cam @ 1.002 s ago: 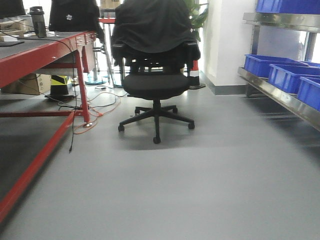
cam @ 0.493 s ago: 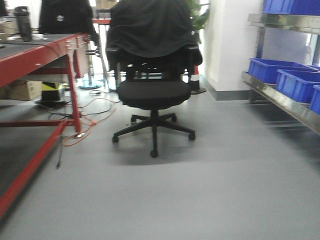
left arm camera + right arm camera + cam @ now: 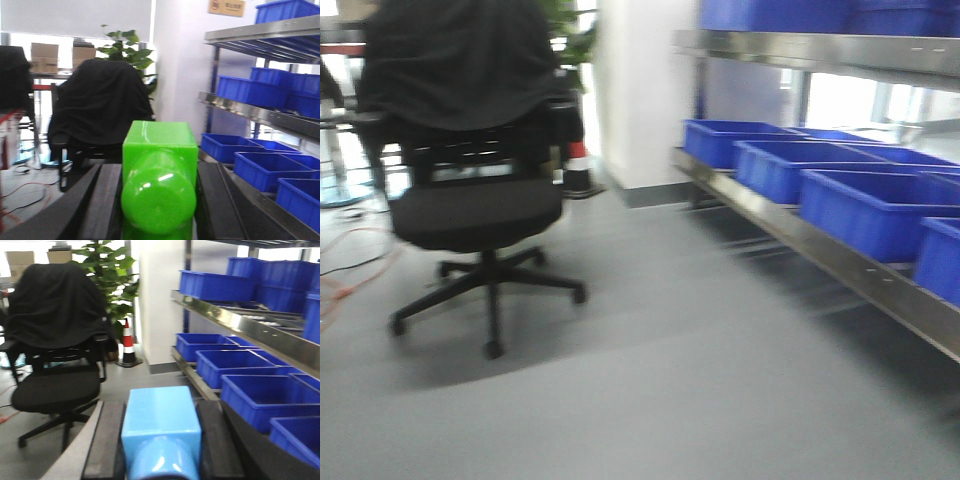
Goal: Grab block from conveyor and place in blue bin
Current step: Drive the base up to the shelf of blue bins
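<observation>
A glossy green block sits clamped between the two black fingers of my left gripper, its square end pointing away from the camera. In the right wrist view, my right gripper is shut on a light blue block in the same way. Several blue bins stand in a row on the low steel shelf to the right; they also show as blue bins in the left wrist view and blue bins in the right wrist view. The conveyor is out of view. Neither gripper shows in the front view.
A black office chair draped with a dark jacket stands on the grey floor at the left. A white pillar rises behind it, with a traffic cone and a potted plant beside it. More blue bins fill the upper shelves.
The front view has swung right. The red workbench has left the frame, the chair has slid to the left, and the shelf of blue bins now fills the right side, closer.
</observation>
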`<state>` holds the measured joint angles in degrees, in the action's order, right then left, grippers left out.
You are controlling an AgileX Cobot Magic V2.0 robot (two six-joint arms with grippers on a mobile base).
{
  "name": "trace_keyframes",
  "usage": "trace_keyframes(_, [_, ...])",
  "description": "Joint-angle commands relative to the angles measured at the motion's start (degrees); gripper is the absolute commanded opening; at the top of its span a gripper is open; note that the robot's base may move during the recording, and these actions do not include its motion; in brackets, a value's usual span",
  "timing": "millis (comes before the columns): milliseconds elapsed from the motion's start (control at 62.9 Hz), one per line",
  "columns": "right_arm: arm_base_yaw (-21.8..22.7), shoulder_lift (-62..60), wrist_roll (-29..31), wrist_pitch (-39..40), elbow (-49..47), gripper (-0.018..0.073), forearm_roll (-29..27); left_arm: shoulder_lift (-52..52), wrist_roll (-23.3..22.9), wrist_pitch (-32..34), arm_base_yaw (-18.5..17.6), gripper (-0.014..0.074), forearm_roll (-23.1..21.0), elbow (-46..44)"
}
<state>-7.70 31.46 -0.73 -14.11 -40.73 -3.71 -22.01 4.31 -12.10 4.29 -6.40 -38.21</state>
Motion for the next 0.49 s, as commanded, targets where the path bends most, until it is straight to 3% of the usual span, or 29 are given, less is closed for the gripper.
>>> trace_keyframes(0, [0.27, -0.12, 0.25, 1.37, 0.15, -0.0162, 0.52, 0.13, -0.01, 0.94, 0.00, -0.0111, -0.39, -0.06])
trace_keyframes(477, [0.27, -0.12, 0.25, 1.37, 0.15, -0.0162, 0.52, 0.13, -0.01, 0.94, 0.00, -0.0111, -0.39, -0.06])
